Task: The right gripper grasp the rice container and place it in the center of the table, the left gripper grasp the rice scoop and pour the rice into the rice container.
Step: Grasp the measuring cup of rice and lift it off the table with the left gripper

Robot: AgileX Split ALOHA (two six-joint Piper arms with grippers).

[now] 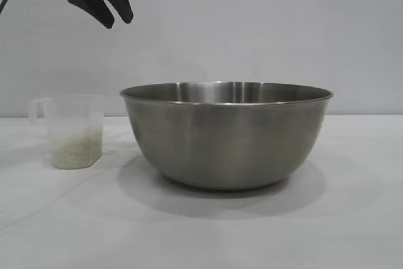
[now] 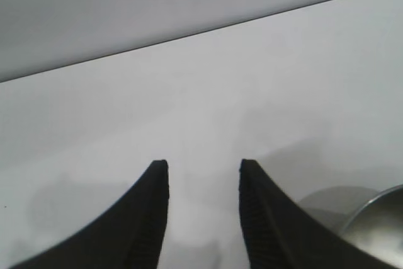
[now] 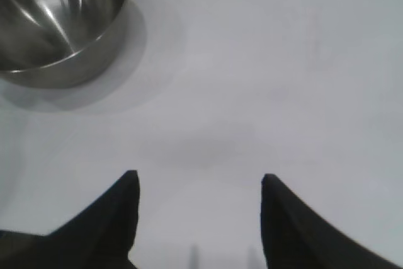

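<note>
The rice container [image 1: 227, 133], a large steel bowl, stands on the white table [image 1: 352, 218] near its middle. To its left stands the rice scoop [image 1: 74, 130], a clear plastic cup with a handle, upright, with rice [image 1: 77, 149] in its lower third. High above the scoop hangs my left gripper [image 1: 118, 18], open and empty; its wrist view shows bare table between the fingers [image 2: 203, 163] and the bowl's rim [image 2: 378, 218] at one corner. My right gripper [image 3: 198, 176] is open and empty over bare table, with the bowl [image 3: 56, 23] farther off. The right arm is outside the exterior view.
A plain grey wall [image 1: 283, 23] runs behind the table. White tabletop lies in front of the bowl and to its right.
</note>
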